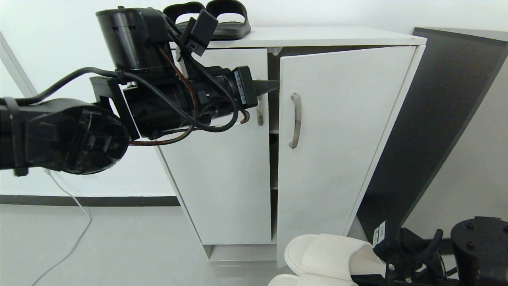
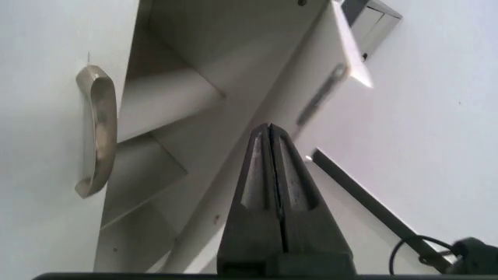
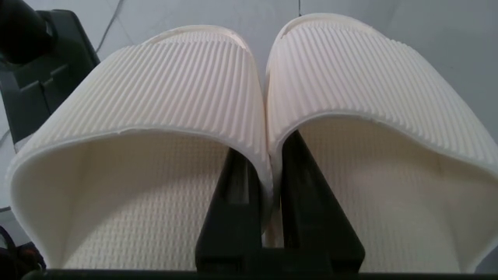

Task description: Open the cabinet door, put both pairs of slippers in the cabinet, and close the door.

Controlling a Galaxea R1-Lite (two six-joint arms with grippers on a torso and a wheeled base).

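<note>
- The white cabinet (image 1: 317, 37) stands against the wall. Its right door (image 1: 341, 139) is ajar and its left door (image 1: 222, 178) looks closed, with a dark gap between them.
- The left gripper (image 1: 272, 85) has its fingers pressed together and holds nothing. Its tip is at the gap, near the top, just beside the right door's edge and above the left door's handle (image 1: 259, 113).
- Shelves (image 2: 171, 93) show inside the cabinet in the left wrist view.
- The black slippers (image 1: 222, 20) lie side by side on top of the cabinet.
- The right gripper (image 3: 268, 210) is low, in front of the right door, clamped on the touching inner sides of the white slippers (image 1: 329, 258).
</note>
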